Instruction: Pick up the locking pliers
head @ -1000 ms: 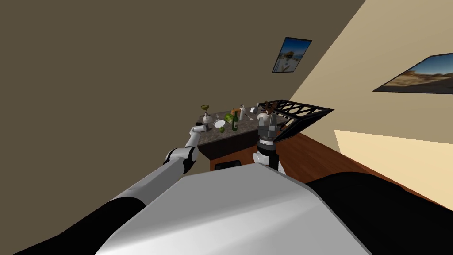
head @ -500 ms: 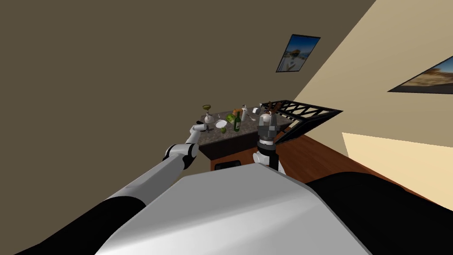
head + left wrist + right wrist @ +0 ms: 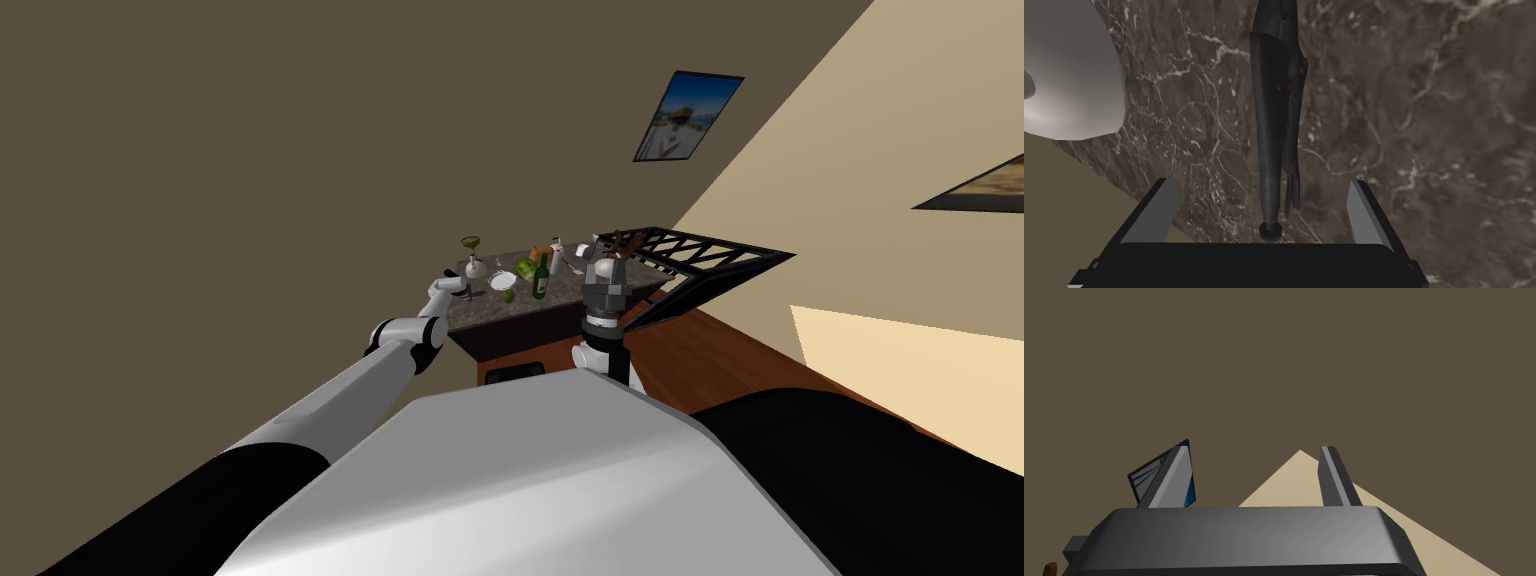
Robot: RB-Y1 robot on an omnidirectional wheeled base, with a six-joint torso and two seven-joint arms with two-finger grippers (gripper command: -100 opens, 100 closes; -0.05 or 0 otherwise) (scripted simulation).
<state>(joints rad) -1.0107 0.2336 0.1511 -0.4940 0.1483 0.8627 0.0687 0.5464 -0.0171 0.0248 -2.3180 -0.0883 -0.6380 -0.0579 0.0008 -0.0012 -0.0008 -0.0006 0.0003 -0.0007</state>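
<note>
Left claw (image 3: 1262,184) spread wide, straddling long, dark, rust-flecked locking pliers (image 3: 1273,120) lying on veined brown marble counter (image 3: 1424,130).

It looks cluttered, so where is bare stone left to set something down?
Bare dark marble countertop lies beside the dark metal locking pliers, on the side away from the white rounded vessel; the open left jaws straddle the pliers. The near strip before the green glass bottle looks free too. Crowded: farther back, around bottle and white round plate.

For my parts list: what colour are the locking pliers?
The locking pliers are dark grey with rusty spots; best in the left wrist view.
</note>
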